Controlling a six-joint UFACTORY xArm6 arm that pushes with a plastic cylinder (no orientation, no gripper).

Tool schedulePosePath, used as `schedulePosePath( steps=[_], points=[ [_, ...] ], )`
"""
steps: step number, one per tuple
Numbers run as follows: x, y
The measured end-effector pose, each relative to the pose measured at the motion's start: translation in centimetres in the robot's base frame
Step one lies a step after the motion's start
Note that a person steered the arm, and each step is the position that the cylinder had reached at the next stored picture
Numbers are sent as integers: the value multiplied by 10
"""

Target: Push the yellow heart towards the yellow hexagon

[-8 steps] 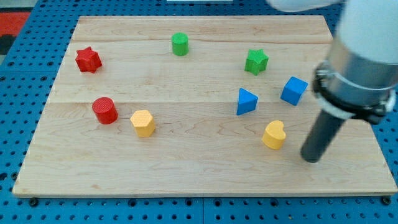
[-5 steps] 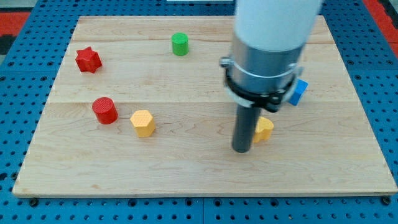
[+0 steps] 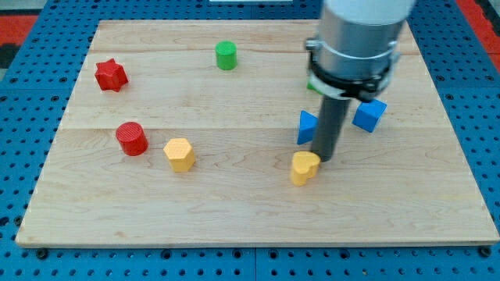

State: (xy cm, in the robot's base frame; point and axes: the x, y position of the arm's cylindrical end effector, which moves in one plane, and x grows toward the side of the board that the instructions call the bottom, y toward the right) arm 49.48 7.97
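Note:
The yellow heart point(image 3: 304, 167) lies at the lower middle-right of the wooden board point(image 3: 234, 211). The yellow hexagon point(image 3: 180, 154) sits well to its left, with bare wood between them. My tip point(image 3: 323, 159) rests against the heart's upper right side. The rod rises from there to the arm's grey body, which hides most of the green star and the right part of the blue triangle point(image 3: 306, 126).
A red cylinder point(image 3: 132, 138) stands just left of the yellow hexagon. A red star point(image 3: 111, 75) is at the upper left, a green cylinder point(image 3: 226, 55) at the top middle, and a blue cube point(image 3: 369, 115) right of the rod.
My tip swept from the heart's right to its left, then back to its upper right. The yellow heart has moved left and slightly down, closer to the yellow hexagon.

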Motion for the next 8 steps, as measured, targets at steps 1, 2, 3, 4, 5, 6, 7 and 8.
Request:
schedulePosePath(
  steps=[1, 2, 3, 4, 5, 6, 7, 8],
  points=[
    [-1, 43],
    [20, 94],
    [47, 62],
    [36, 10],
    [14, -41],
    [-5, -87],
    [-17, -77],
    [-53, -77]
  ],
)
